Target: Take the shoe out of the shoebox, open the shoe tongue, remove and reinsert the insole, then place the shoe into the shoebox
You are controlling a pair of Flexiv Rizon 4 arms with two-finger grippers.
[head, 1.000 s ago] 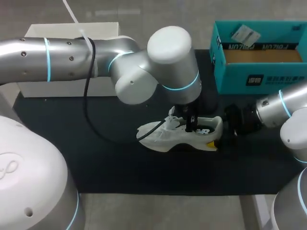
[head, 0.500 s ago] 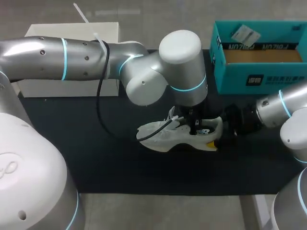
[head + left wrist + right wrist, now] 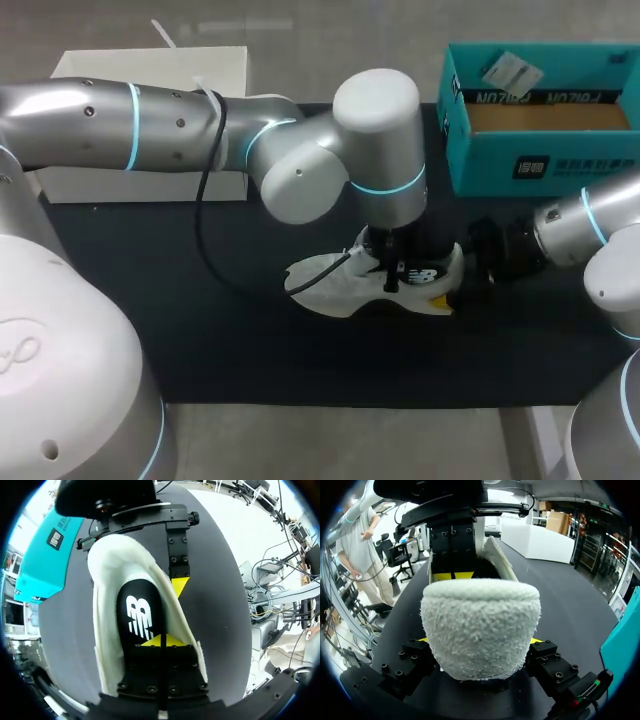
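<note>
Left pincer (image 3: 161, 640) dropped into the shoe (image 3: 335, 285) opening, clenched, tips over the insole (image 3: 136, 612). Right pincer (image 3: 480, 642) was clamped on the heel (image 3: 480, 620), one finger each side.

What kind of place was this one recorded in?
Probably a robotics lab bench, not a shop or home: the left arm and right arm meet over a black mat, with a white shoe and teal shoebox as props.

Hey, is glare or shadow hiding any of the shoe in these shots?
Head view: sheen on the left arm, which hides the shoe's middle. Left wrist view: insole dark, logo plain. Right wrist view: heel evenly lit.
</note>
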